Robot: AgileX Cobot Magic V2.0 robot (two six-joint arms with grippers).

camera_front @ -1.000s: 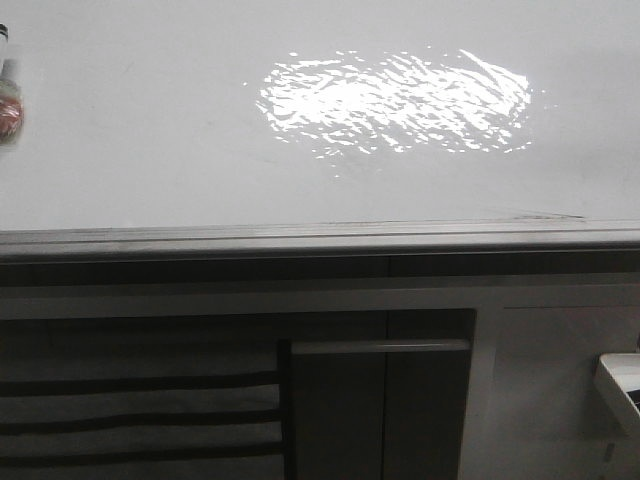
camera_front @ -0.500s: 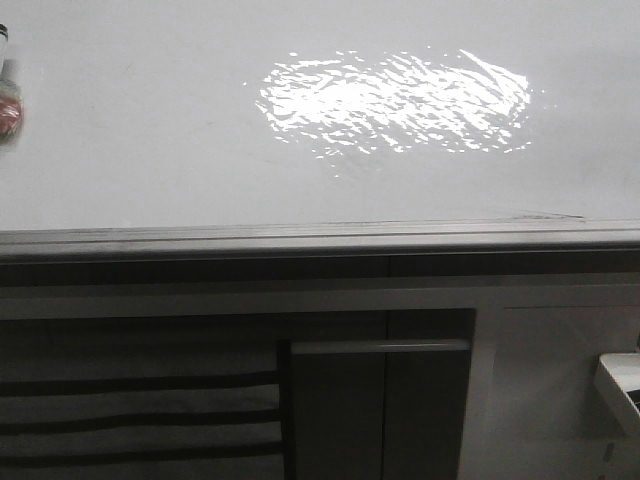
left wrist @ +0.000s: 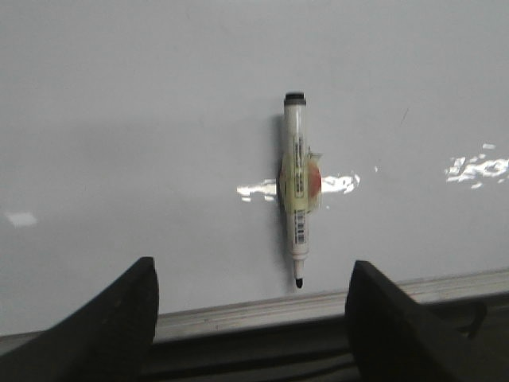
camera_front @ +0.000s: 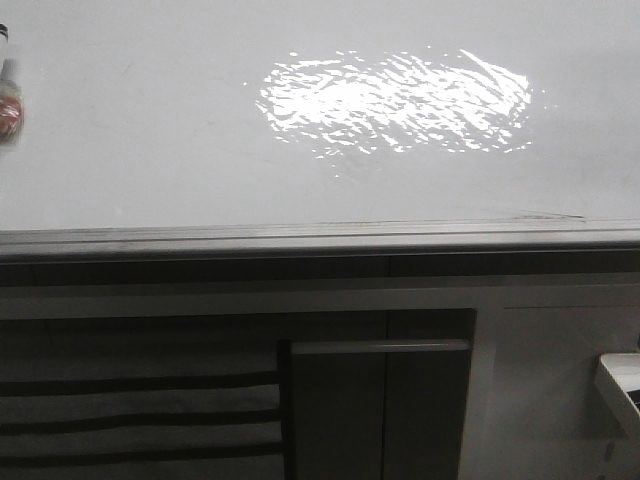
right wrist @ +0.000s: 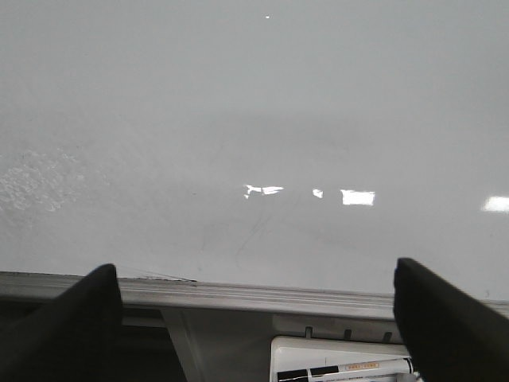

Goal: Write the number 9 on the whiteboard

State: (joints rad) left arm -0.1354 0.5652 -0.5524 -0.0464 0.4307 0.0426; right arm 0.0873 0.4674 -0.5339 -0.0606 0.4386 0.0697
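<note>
The whiteboard fills the upper front view, glossy white-grey with a bright rippled glare patch and a grey edge rail. No black number 9 shows on it in any view. In the left wrist view a white marker hangs upright on the whiteboard, uncapped black tip down, with a yellow-red clip around its middle. My left gripper is open and empty, short of the marker. My right gripper is open and empty, facing bare whiteboard. Neither gripper shows in the front view.
A grey cabinet with dark slats stands below the rail. A white tray holding a marker sits under the rail in the right wrist view. The clipped marker shows partly at the front view's far left edge.
</note>
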